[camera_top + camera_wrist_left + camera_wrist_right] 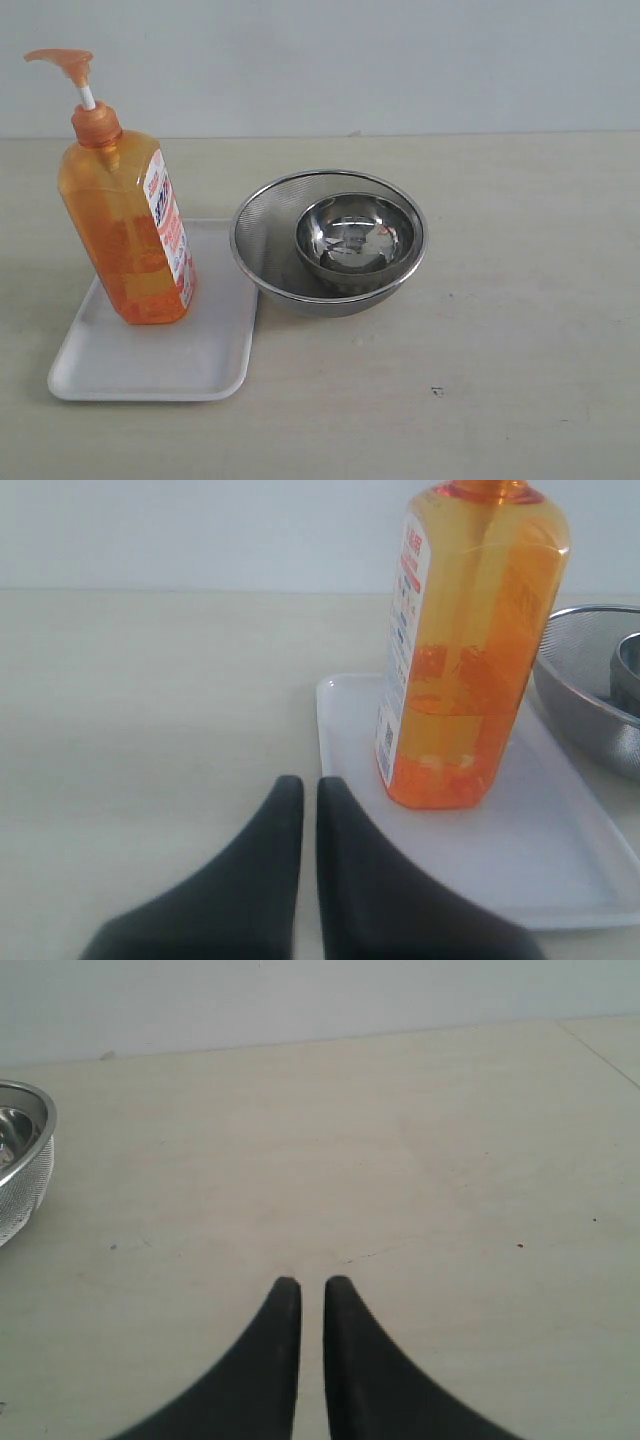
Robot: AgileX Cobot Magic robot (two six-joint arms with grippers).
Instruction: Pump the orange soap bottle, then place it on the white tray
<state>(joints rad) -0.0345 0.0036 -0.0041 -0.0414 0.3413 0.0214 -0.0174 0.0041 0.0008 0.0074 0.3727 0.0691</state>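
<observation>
The orange soap bottle (125,240) stood upright on the white tray (160,365), bowls (355,238) beside its right rim, desk (520,300) open beyond. The left hand (301,790) and right hand (312,1285) were closed, empty.

This looks like a lab test bench: a pale tabletop (500,330) meets a plain light wall (400,60) at the far side. Its props are domestic (orange soap bottle (125,230) on white tray (170,365), nested steel bowls (330,292) to the right).

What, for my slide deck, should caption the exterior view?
Orange soap bottle standing on the white tray, beside nested steel bowls.
</observation>
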